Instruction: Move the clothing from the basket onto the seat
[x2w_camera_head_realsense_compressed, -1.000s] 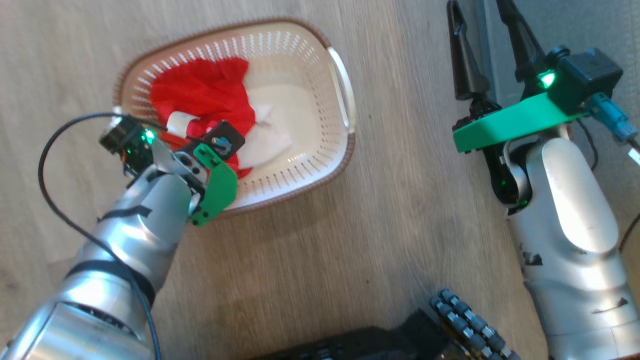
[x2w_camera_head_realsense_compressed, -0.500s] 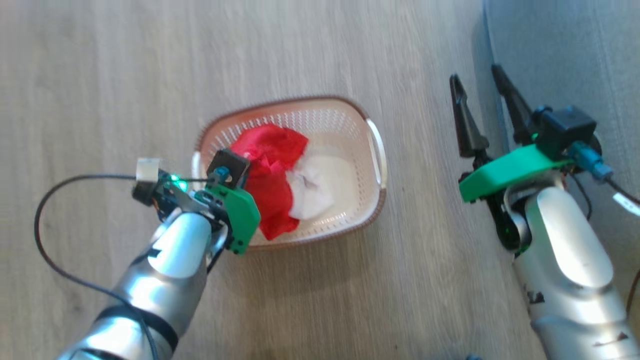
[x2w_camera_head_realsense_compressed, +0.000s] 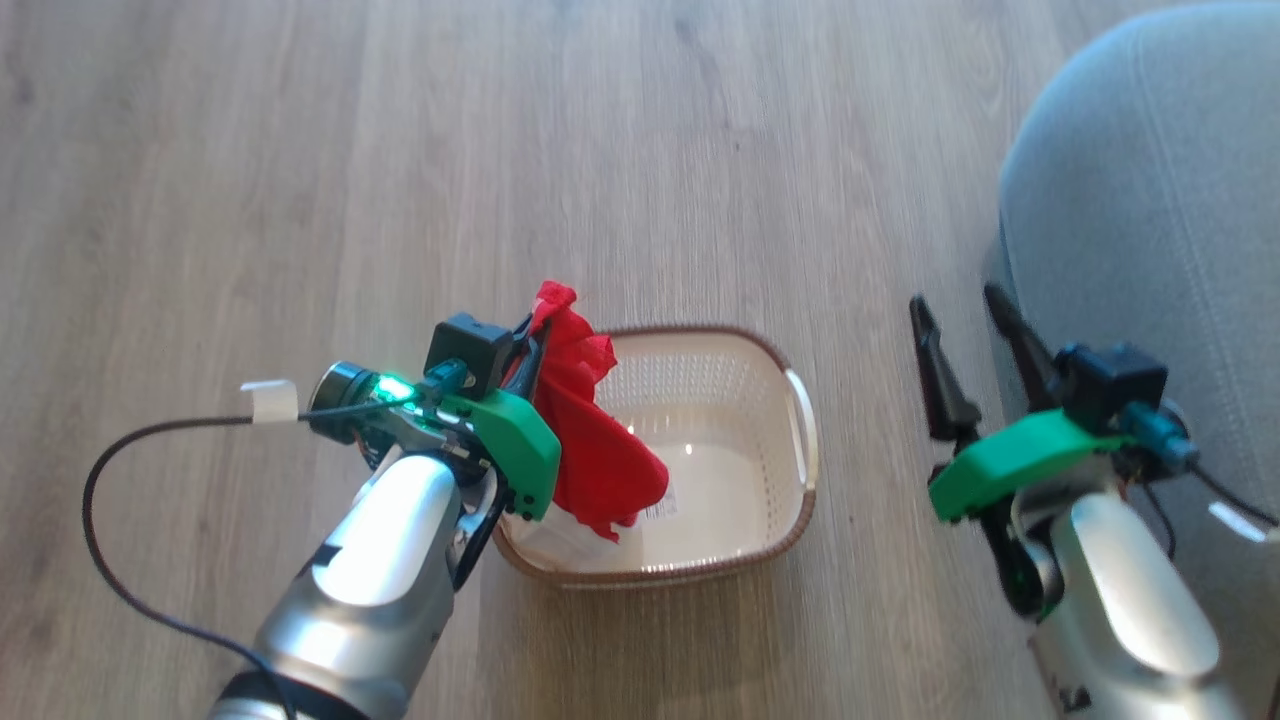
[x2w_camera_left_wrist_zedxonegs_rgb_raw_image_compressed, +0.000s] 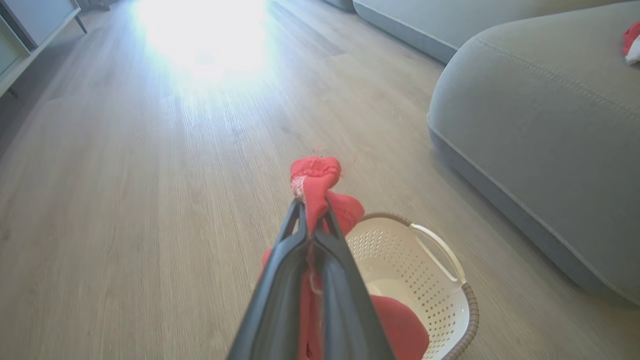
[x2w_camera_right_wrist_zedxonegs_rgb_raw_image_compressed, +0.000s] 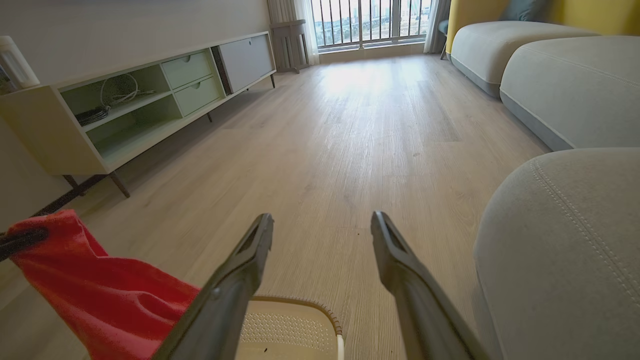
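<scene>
Left jaws clenched on red clothing (x2w_camera_head_realsense_compressed: 595, 455), tail trailing into the basket (x2w_camera_head_realsense_compressed: 790, 500); right jaws released. Thin pinch: cloth may slip short of the seat (x2w_camera_head_realsense_compressed: 1150, 200).

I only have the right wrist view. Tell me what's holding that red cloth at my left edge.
Observer: The left gripper, shut on a fold of the clothing.
Operator: Report what's in the basket.
Observer: In the head view, the clothing hangs over the left end of the basket. To the right of it the bottom is bare apart from a label sticker.
Operator: Check the seat.
Observer: In the left wrist view, a small red and white item lies on top of the seat.
</scene>
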